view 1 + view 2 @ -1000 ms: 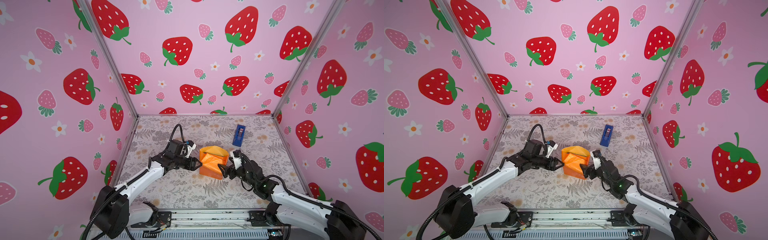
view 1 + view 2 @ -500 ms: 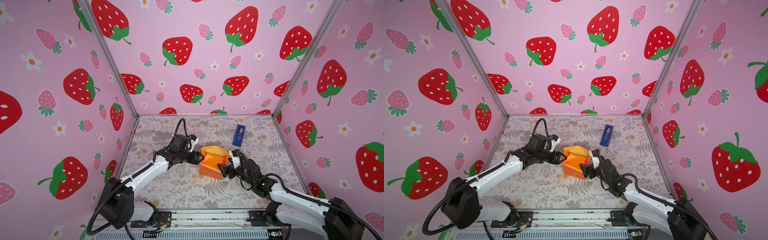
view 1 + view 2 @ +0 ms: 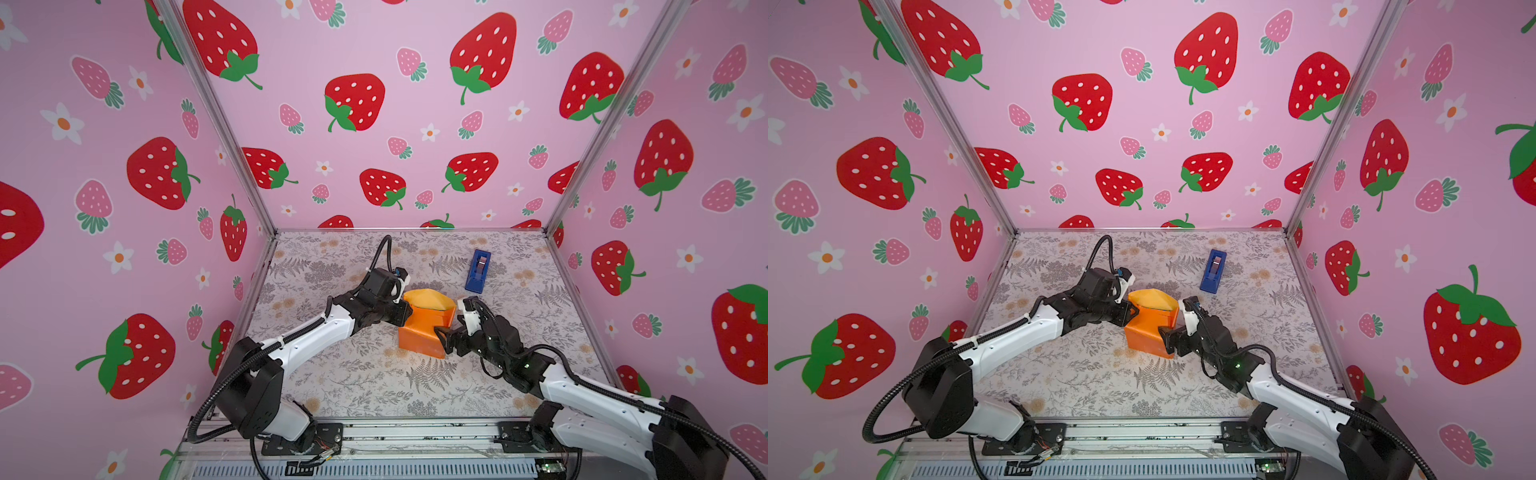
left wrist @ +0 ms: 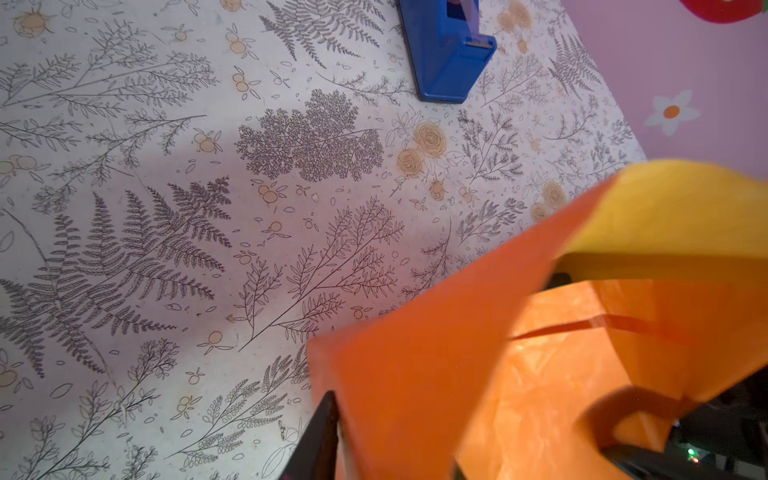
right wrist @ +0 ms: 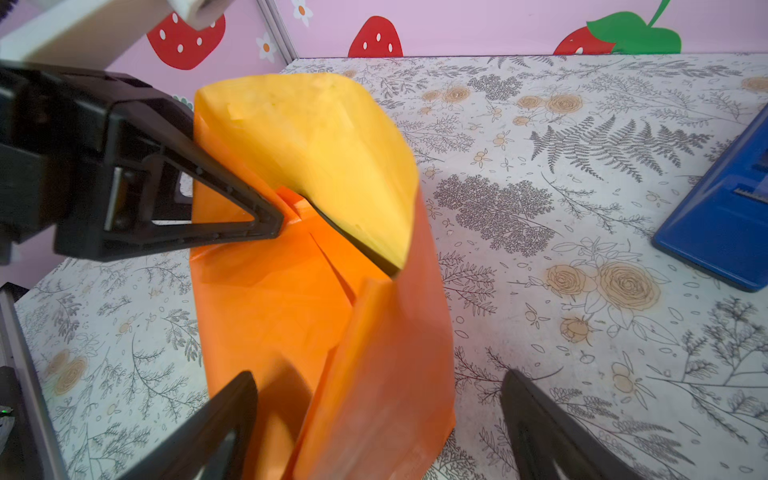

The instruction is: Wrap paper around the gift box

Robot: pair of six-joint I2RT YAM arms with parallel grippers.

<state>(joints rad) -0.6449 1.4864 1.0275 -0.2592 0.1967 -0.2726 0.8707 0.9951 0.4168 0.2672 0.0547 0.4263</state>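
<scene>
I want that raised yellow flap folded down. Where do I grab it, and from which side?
I'd pinch the yellow flap of the paper at its overhanging free edge, where a dark gap shows underneath it. Come from the near right with the open right pincer; the left pincer crowds the left side.

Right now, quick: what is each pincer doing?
Left pincer: the paper sits between its jaws; cannot tell if it is clamped.
Right pincer: open, straddling the paper, holding nothing.
</scene>
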